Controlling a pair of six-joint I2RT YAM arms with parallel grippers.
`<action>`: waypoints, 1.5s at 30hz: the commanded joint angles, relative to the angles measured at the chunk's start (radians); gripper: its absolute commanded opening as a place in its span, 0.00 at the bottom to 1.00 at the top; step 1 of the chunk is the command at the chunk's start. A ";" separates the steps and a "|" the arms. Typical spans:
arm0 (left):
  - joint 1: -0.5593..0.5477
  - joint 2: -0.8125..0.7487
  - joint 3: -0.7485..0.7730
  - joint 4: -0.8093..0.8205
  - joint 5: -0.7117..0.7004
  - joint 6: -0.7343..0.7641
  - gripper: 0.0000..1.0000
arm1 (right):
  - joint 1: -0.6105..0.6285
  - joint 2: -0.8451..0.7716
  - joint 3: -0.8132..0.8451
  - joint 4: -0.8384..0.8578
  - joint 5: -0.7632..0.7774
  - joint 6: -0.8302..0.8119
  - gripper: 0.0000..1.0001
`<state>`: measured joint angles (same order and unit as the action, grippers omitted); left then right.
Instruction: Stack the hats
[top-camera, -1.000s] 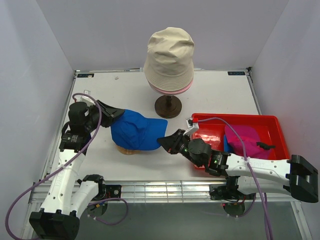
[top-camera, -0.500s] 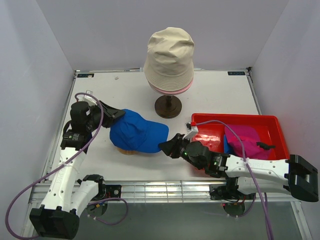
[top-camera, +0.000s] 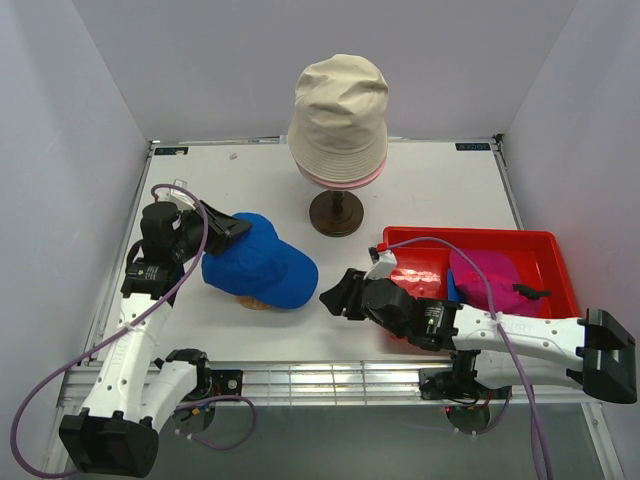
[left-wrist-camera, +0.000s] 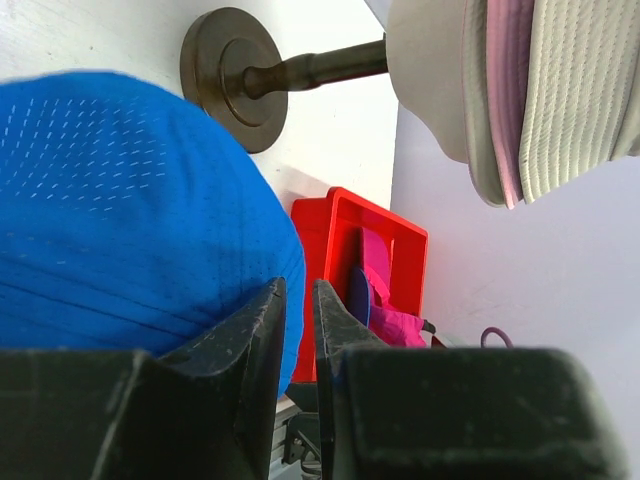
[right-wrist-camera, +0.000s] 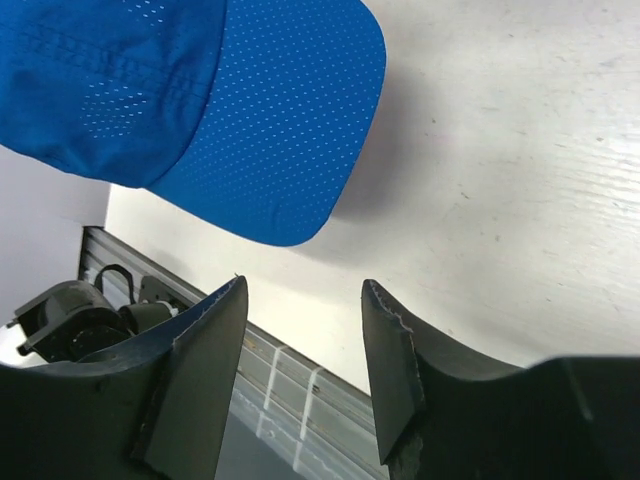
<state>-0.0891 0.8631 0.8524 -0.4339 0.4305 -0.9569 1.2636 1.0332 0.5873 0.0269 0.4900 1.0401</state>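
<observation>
Four hats (top-camera: 255, 268), one red tray (top-camera: 480, 233)

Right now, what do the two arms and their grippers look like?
The left arm and right arm have white shells with black joints and bases. The left gripper and right gripper are black and two-fingered. A purple cable loops along each.

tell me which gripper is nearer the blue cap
Left. The left gripper is right against the blue cap at its back edge, jaws nearly closed on the fabric. The right gripper sits just off the brim, open and touching nothing.
</observation>
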 joint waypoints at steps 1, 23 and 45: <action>-0.004 -0.004 0.037 -0.012 -0.001 0.024 0.28 | 0.005 -0.038 0.075 -0.152 0.041 0.009 0.56; -0.004 0.028 0.149 0.006 0.028 0.007 0.29 | -0.497 -0.176 0.311 -0.823 -0.062 -0.276 0.63; -0.004 0.080 0.343 0.072 0.132 -0.025 0.35 | -0.843 0.033 0.336 -1.025 -0.035 -0.476 0.56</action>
<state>-0.0891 0.9607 1.1557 -0.3855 0.5297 -0.9749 0.4255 1.0588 0.9321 -0.9596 0.3973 0.5762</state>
